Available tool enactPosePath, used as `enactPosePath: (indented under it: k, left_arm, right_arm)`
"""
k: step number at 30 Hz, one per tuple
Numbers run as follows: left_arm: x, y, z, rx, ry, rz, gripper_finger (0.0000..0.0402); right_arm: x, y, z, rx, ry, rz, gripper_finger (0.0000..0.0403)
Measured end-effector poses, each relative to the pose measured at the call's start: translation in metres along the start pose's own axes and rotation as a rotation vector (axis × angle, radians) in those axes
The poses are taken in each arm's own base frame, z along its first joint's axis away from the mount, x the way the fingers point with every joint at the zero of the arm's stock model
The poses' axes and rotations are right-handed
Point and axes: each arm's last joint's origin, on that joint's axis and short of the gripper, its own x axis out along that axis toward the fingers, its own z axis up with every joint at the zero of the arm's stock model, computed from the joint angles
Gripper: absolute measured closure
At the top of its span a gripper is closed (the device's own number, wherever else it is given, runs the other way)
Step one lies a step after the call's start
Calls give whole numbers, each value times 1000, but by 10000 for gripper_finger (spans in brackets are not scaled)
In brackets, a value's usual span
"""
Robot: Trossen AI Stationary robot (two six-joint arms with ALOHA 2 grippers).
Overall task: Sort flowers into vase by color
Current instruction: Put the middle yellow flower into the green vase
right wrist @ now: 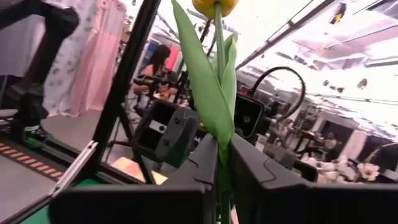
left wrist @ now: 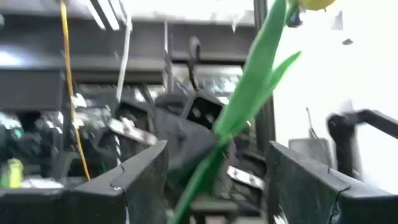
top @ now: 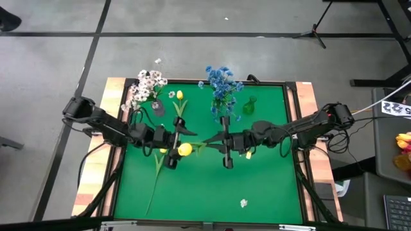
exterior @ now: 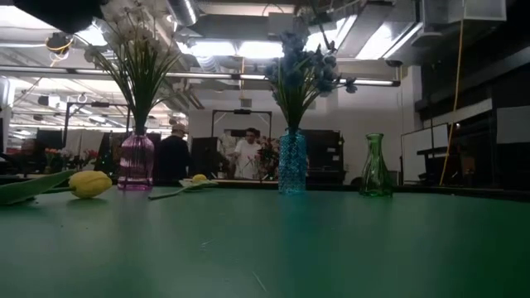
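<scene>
**Yellow tulip held between two grippers above the green mat**

Yellow and green are filling both wrist views: the tulip [right wrist: 215, 93] is standing pinched between the right gripper [right wrist: 222, 165] fingers, which are closing tightly on its stalk, the bud at the top edge. In the left wrist view the same stalk is running up between the left gripper [left wrist: 214, 180] fingers, which are standing wide apart and not pressing it.

From above, both grippers are meeting over the middle of the green mat [top: 263, 186], with the yellow bud [top: 185, 149] between them, nearer the left one. Another yellow stem [top: 156, 173] is lying on the mat toward the near left.

Farther back, a pink vase [exterior: 136, 161] is holding the white sprays [top: 146, 85], a blue vase [exterior: 291, 161] is holding the blue blooms [top: 221, 80], and a green vase [exterior: 375, 168] is standing beside it. One more yellow tulip [top: 180, 96] is lying between the pink and blue vases.

People [exterior: 246, 155] are standing in the room beyond.
</scene>
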Motion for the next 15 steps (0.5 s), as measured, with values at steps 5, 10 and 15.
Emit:
enactPosePath:
  k: [5, 10, 15]
  left_arm:
    - [18, -1, -3, 21, -34, -63, 137]
    - [44, -1, -13, 37, 26, -61, 137]
    - [51, -3, -18, 47, 28, -60, 137]
  right_arm:
    - [3, 2, -6, 0, 6, -15, 372]
    - [5, 4, -10, 3, 10, -25, 369]
    - [5, 6, -14, 5, 38, 4, 368]
